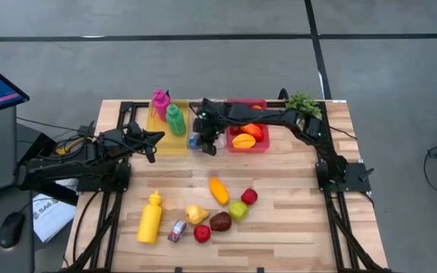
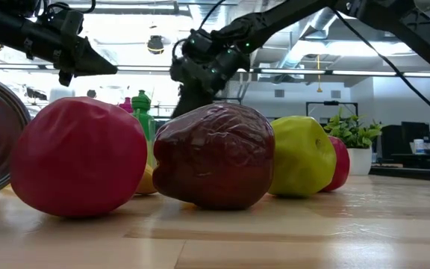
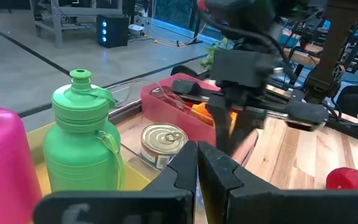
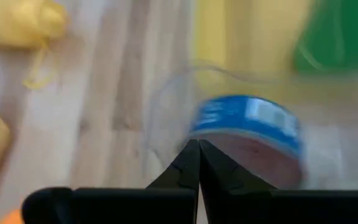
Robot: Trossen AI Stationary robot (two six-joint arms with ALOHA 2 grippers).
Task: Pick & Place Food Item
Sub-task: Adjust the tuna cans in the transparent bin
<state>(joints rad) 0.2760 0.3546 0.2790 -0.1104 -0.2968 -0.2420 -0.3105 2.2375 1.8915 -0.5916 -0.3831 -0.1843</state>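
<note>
A wooden bench [image 1: 294, 220] seen from above. Toward its left edge, the left end effector [image 1: 155, 144] hovers with its fingers pressed together, holding nothing, pointing at a yellow tray [image 1: 162, 144] near the far edge. On the tray stand a pink bottle [image 1: 160, 103] and a green bottle [image 1: 175, 120]. Just beside the tray's right side sits a small tin can [image 3: 163, 144] with a blue label — the right end effector [image 1: 209, 145] hangs directly above it, fingers shut tight and gripping nothing, its tips just off the can. Next to the can, at the middle of the far edge, is a red bin [image 1: 249, 145] holding orange and red food. Near the front edge lie a yellow squeeze bottle [image 1: 150, 218], another can [image 1: 177, 230] and a cluster of loose toy fruit — an orange piece [image 1: 218, 191], a green apple [image 1: 238, 210], a dark red one [image 1: 220, 221].
</note>
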